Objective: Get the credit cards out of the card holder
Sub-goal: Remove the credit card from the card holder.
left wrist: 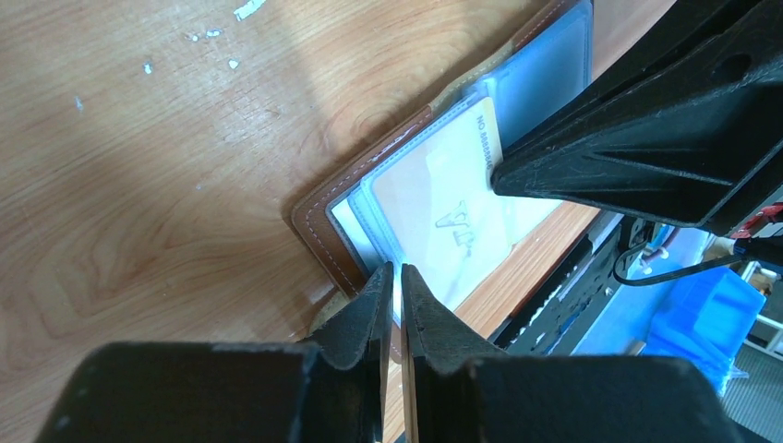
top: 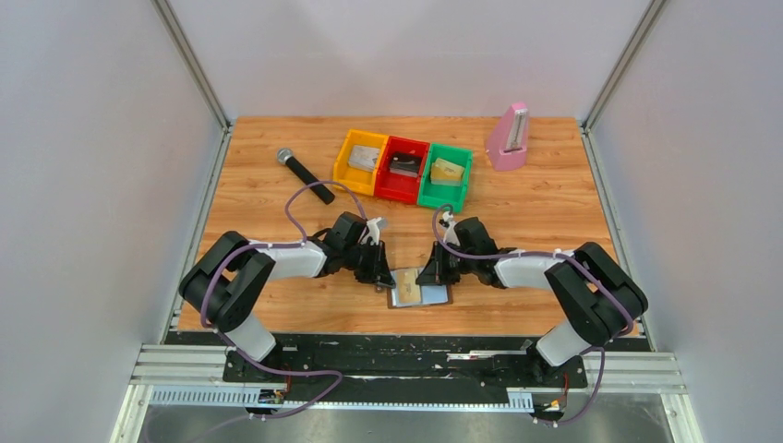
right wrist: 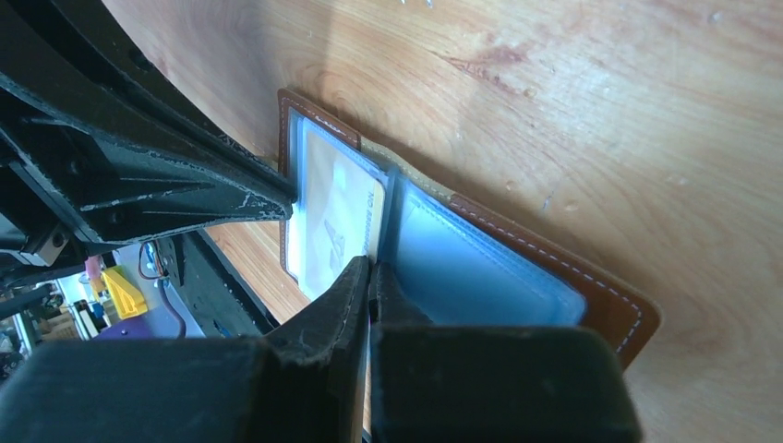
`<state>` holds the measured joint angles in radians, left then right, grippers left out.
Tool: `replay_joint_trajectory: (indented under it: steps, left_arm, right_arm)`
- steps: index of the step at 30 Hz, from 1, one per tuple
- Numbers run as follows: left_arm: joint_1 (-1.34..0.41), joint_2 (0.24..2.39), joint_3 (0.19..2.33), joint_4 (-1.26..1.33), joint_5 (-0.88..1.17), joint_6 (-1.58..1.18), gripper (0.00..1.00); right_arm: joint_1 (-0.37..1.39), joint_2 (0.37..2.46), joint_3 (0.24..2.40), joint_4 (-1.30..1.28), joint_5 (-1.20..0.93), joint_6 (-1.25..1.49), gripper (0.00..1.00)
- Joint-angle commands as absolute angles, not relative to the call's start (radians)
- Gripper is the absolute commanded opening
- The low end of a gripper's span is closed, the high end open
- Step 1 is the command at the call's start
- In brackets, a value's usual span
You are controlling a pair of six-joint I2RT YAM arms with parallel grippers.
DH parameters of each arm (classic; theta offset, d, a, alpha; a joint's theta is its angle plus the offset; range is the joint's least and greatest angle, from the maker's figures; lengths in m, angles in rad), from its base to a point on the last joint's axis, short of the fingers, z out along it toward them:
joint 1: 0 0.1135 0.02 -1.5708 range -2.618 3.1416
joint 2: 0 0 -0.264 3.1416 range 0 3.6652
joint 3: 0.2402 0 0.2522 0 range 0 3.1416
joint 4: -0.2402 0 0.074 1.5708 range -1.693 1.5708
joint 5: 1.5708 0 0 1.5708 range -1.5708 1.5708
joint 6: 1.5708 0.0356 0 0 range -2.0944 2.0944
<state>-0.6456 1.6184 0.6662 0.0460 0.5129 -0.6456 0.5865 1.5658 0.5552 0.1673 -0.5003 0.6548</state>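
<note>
Near the front edge of the table (top: pixel 554 212) the card holder (top: pixel 420 293) lies open; my left gripper (left wrist: pixel 399 277) pinches its left rim, nearly closed, and my right gripper (right wrist: pixel 371 268) clamps tight on the right edge of the tan card (left wrist: pixel 434 198).

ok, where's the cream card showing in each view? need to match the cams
Top external: cream card low centre, between the two arms' tips.
Left wrist: centre-right, under a clear sleeve.
Right wrist: left of centre, left of the fold.
Shared landmark: the card holder, by its brown stitched rim.
</note>
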Motion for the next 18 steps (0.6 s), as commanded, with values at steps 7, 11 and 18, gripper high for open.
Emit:
replay_joint_trajectory:
  steps: [7, 11, 18]
  left_arm:
    - [-0.649, 1.662, 0.662, -0.022, 0.432, -0.589, 0.16]
    - [-0.65, 1.674, 0.665, -0.019, 0.438, -0.588, 0.15]
    - [-0.649, 1.672, 0.67, -0.016, 0.451, -0.592, 0.15]
  right_arm:
    - [0.532, 1.506, 0.516, 0.175, -0.538, 0.638, 0.0]
    - [0.522, 1.497, 0.514, 0.175, -0.558, 0.632, 0.0]
    - [0.511, 1.555, 0.517, 0.234, -0.657, 0.64, 0.01]
